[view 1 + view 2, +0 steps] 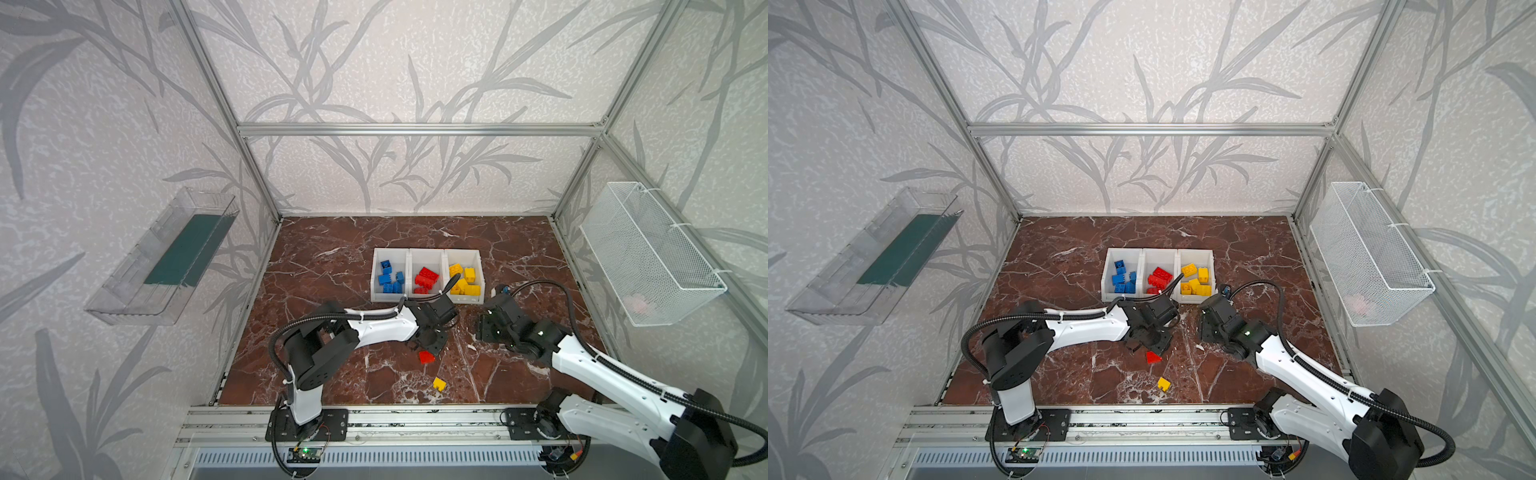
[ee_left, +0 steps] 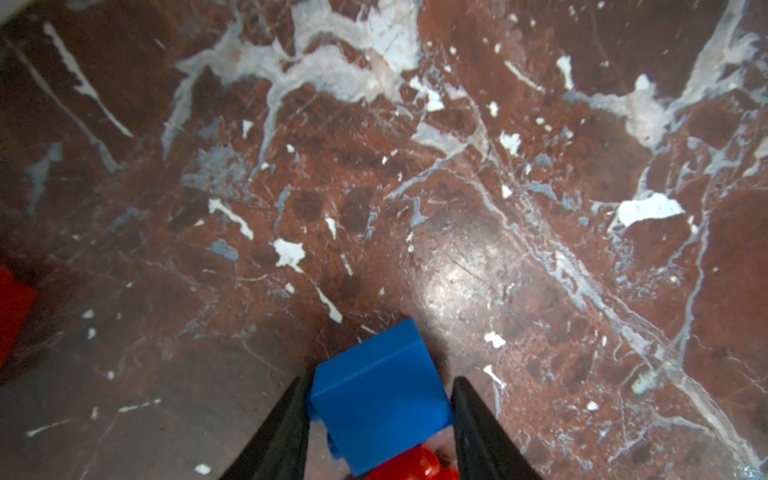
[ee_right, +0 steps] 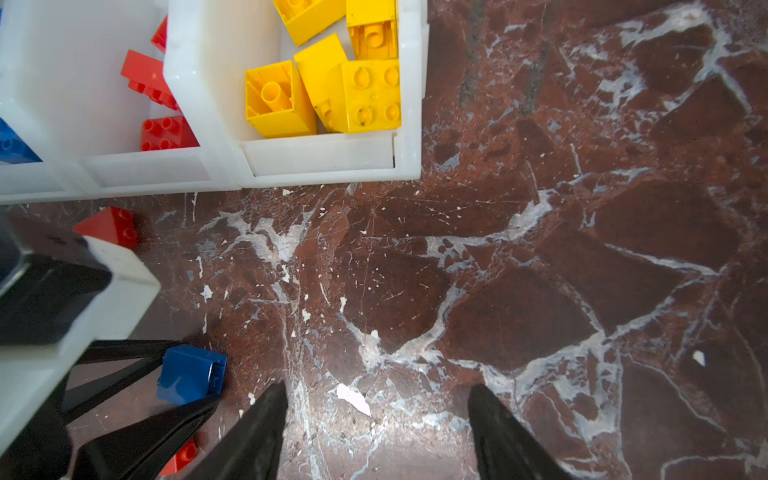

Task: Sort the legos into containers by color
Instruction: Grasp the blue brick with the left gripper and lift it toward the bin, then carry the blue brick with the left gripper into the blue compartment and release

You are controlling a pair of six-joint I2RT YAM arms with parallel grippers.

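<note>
My left end effector (image 2: 381, 379) grips a blue brick (image 2: 378, 399) on the tabletop (image 2: 519, 199). My right end effector (image 3: 378, 392) hangs open, empty. Next I should lift the brick into the blue bin (image 1: 395, 254).

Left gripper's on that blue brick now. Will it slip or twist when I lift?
Likely rigid: the blue brick looks like hard moulded plastic, so it shouldn't deform. Its faces between the fingers of the left gripper look smooth and glossy, and it sits tilted, so it may swivel or slip. Probably light, being hollow like the upturned yellow brick.
</note>
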